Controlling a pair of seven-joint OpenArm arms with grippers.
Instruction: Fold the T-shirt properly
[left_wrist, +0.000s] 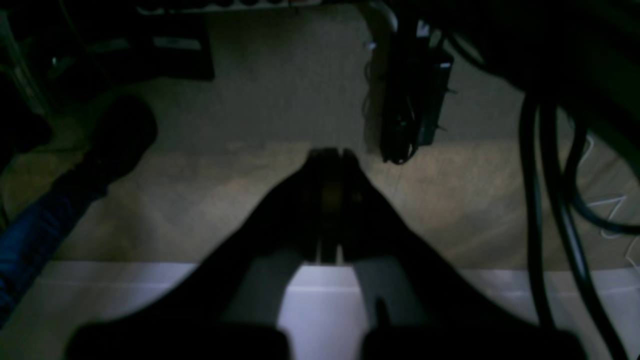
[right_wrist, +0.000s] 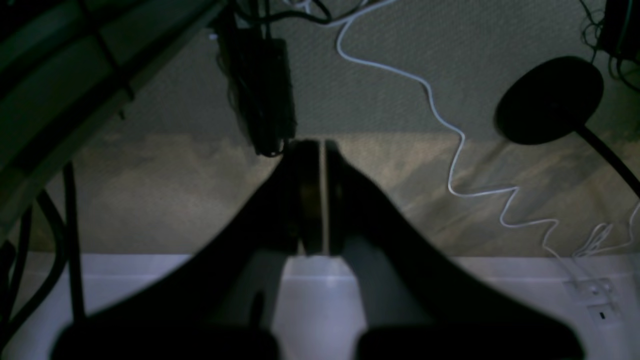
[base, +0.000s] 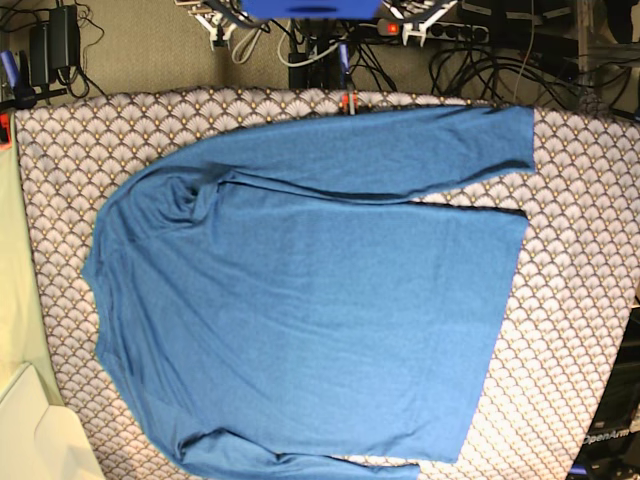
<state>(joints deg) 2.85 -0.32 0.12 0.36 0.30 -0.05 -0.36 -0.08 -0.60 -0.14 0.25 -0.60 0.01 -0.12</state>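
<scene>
Both jaws pressed together, empty; T-shirt lies flat, no print.

Blue shirt spread flat on a scale-patterned table cover

A table draped in a white cloth printed with brown fish-scale arcs fills the base view, and directly on it lies the large plain medium-blue long-sleeved knit T-shirt, its neck end toward 9 o'clock and its hem toward 3 o'clock. One sleeve stretches along the 12 o'clock edge (slightly rumpled near the shoulder); the other runs off the 6 o'clock edge.
</scene>
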